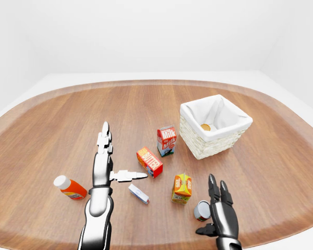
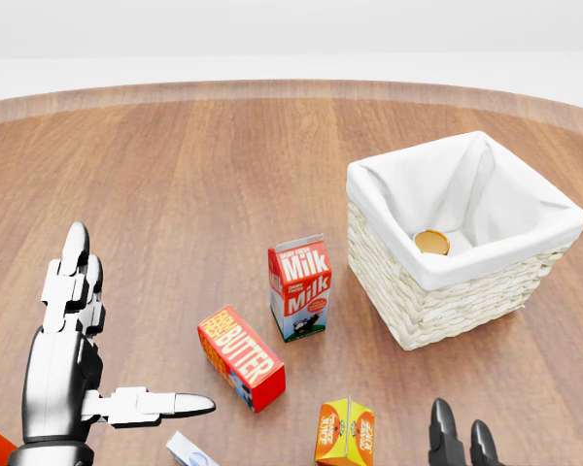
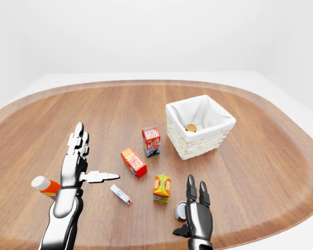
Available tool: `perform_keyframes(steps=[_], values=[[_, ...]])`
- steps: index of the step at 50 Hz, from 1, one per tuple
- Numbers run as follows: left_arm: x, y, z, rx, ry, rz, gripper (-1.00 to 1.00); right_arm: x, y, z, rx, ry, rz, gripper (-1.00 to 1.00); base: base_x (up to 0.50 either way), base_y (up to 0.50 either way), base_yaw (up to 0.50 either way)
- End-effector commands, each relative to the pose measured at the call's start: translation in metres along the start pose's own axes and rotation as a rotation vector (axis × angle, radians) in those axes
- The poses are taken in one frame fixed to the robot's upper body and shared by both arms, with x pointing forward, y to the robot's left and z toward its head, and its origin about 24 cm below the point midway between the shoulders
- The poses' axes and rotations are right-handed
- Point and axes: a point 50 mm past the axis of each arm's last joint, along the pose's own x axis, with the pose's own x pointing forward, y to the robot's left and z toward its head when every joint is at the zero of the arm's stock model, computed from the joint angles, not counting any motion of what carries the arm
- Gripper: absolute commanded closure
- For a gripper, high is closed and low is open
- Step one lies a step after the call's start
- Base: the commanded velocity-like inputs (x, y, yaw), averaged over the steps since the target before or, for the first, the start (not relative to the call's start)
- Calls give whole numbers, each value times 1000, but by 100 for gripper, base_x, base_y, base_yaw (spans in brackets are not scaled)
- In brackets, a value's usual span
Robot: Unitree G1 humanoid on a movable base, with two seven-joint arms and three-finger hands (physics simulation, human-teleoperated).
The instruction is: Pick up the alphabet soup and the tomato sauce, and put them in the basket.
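A white-lined wicker basket (image 2: 447,303) stands at the right of the head view, and a can with a gold lid (image 2: 431,242) lies inside it. A second can (image 1: 202,210) stands upright on the wood, just left of my right hand (image 1: 217,207). That hand is open, fingers pointing up, and touches nothing; only its fingertips (image 2: 440,423) show at the bottom of the head view. My left hand (image 2: 126,335) is open at the lower left, fingers straight and thumb stretched to the right, holding nothing. I cannot read either can's label.
A milk carton (image 2: 299,287), a red butter box (image 2: 240,357) and an orange juice carton (image 1: 182,188) stand between my hands and the basket. A small white box (image 1: 139,194) and a red bottle (image 1: 69,187) lie near my left arm. The table's rim curves close below.
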Motion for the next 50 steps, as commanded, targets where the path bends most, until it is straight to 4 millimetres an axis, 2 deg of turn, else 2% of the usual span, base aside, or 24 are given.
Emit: perform_keyframes(steps=[1, 14, 43, 44, 45, 47, 50], values=[[0, 1, 0, -4, -1, 6, -100, 9, 8, -8, -22, 21, 32, -100, 0, 0, 0], [0, 1, 3, -4, -12, 5, -100, 12, 15, -14, -43, 47, 58, -100, 0, 0, 0], [-1, 1, 0, -4, 2, 5, -100, 11, 23, -13, -76, 24, 98, -100, 0, 0, 0], [-1, 1, 0, -5, 2, 5, -100, 11, 23, -13, -77, 23, 98, -80, 0, 0, 0], [-1, 1, 0, -4, 3, 5, -100, 10, 22, -13, -76, 21, 97, 47, 0, 0, 0], [-1, 1, 0, -4, 2, 4, -100, 9, 22, -13, -79, 20, 98, 100, 0, 0, 0], [-1, 1, 0, -5, 3, 4, -100, 8, 23, -13, -86, 17, 104, 100, 0, 0, 0]])
